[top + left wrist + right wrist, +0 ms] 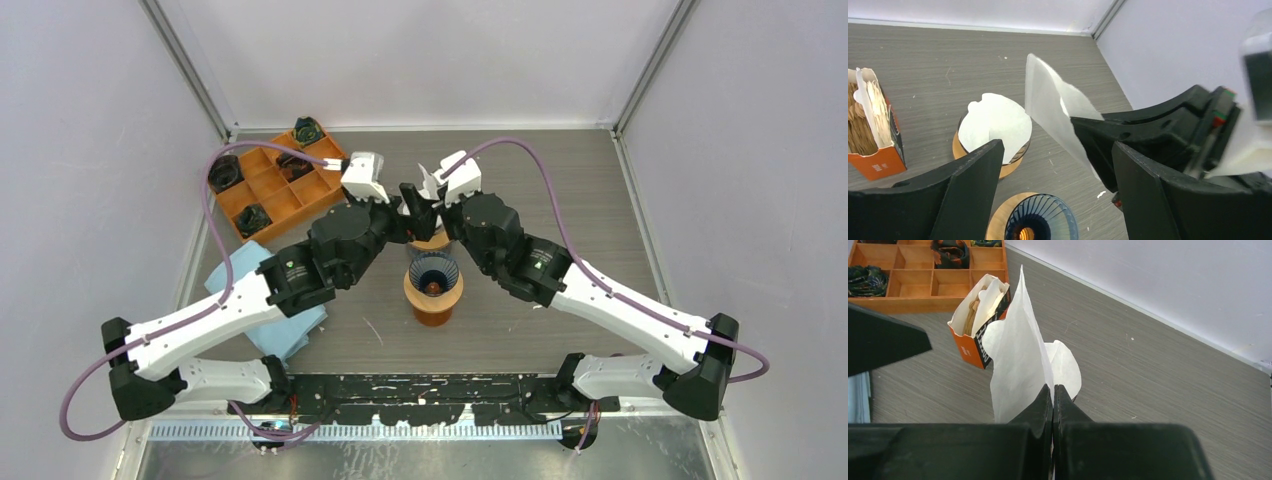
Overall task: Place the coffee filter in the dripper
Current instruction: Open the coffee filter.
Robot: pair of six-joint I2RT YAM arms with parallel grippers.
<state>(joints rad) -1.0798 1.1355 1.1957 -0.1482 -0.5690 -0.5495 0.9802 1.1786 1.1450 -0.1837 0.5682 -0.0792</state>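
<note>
right gripper [1053,390] is pinched tight on the coffee filter [1018,355], holding it upright off the table. left gripper [1057,155] is spread wide, gripping nothing. empty blue dripper [433,273] sits nearby, toward the arm bases.

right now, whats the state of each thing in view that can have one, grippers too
right gripper, shut on the white paper filter
white paper filter, held upright, in no dripper
left gripper, open, holding nothing
dark blue ribbed dripper, empty
far dripper on a tan base, lined with a second white filter
orange carton, open, brown filters inside
wooden compartment tray, partly filled
</note>
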